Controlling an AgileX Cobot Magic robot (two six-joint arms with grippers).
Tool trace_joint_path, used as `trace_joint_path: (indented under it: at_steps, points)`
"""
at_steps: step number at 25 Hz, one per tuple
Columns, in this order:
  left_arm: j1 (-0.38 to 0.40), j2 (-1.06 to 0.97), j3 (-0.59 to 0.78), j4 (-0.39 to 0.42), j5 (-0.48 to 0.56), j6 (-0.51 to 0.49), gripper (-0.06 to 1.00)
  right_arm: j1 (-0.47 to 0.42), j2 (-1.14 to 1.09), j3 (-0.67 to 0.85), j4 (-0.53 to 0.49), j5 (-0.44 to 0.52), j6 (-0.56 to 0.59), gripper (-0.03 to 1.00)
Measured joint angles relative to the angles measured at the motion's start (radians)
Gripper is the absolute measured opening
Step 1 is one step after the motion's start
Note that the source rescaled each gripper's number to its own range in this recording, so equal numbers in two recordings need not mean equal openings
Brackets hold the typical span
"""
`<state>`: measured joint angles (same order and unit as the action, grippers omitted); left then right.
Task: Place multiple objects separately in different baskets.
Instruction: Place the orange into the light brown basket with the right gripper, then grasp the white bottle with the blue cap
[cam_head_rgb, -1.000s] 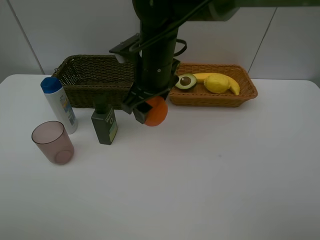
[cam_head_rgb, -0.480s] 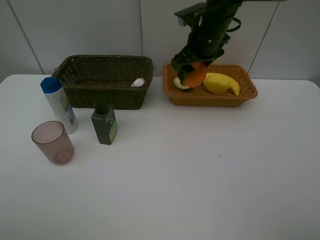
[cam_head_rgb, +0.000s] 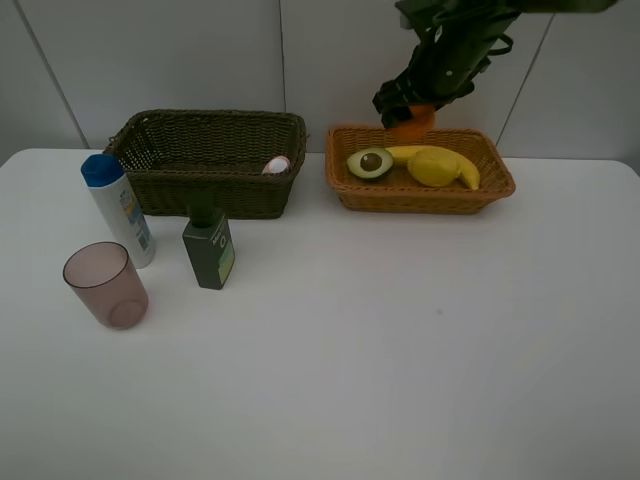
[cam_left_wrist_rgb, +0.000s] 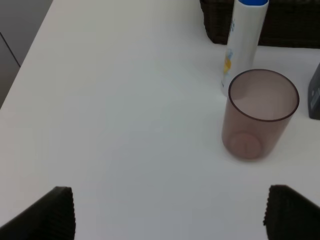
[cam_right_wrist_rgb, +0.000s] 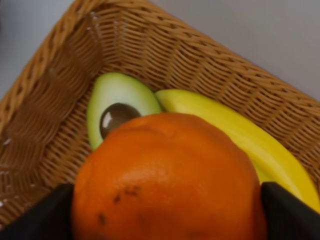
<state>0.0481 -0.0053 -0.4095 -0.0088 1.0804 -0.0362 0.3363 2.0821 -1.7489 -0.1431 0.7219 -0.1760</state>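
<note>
Tabletop (cam_head_rgb: 400, 350) roomy; right end effector (cam_head_rgb: 410, 110) clamps orange (cam_right_wrist_rgb: 165, 175) above basket (cam_head_rgb: 420, 200); left end effector (cam_left_wrist_rgb: 175, 212) spread.

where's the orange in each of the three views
Exterior high: orange in the right gripper, above the tan basket's back rim.
Left wrist: not in it.
Right wrist: orange fills the foreground, avocado half behind it.
Shared landmark: avocado half, also in the exterior view.

So the left basket (cam_head_rgb: 160, 188) and right basket (cam_head_rgb: 420, 199) sit side by side at the back of the table (cam_head_rgb: 400, 360). The avocado half (cam_head_rgb: 370, 163), banana (cam_head_rgb: 402, 152) and lemon (cam_head_rgb: 436, 167) are in the right one, with the orange (cam_head_rgb: 413, 120) up over its back rim. The left bottle (cam_head_rgb: 120, 212) and right bottle (cam_head_rgb: 209, 252) stand in front of the left basket, and the cup (cam_head_rgb: 105, 286) is frontmost.
</note>
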Motion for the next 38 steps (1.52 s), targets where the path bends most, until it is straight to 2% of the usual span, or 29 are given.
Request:
trace_joint_path:
  at_steps: [4,10,22,24,26,28,30,38]
  points:
    - [0.000,0.000,0.000,0.000,0.000,0.000,1.00,-0.005,0.037,0.000,-0.027,-0.028,0.004,0.62]
    - [0.000,0.000,0.000,0.000,0.000,0.000,1.00,-0.005,0.078,0.000,-0.078,-0.036,0.069,0.62]
    - [0.000,0.000,0.000,0.000,0.000,0.000,1.00,-0.005,0.085,0.000,-0.085,-0.063,0.097,0.61]
    - [0.000,0.000,0.000,0.000,0.000,0.000,1.00,-0.005,0.085,0.000,-0.085,-0.064,0.100,0.69]
    - [0.000,0.000,0.000,0.000,0.000,0.000,1.00,-0.005,0.085,0.000,-0.085,-0.064,0.101,0.88]
    - [0.000,0.000,0.000,0.000,0.000,0.000,1.00,-0.005,0.085,0.000,-0.082,-0.063,0.101,0.95]
    - [0.000,0.000,0.000,0.000,0.000,0.000,1.00,-0.005,0.085,0.000,-0.073,-0.062,0.101,0.98]
    - [0.000,0.000,0.000,0.000,0.000,0.000,1.00,-0.005,0.085,0.000,-0.072,-0.062,0.101,1.00]
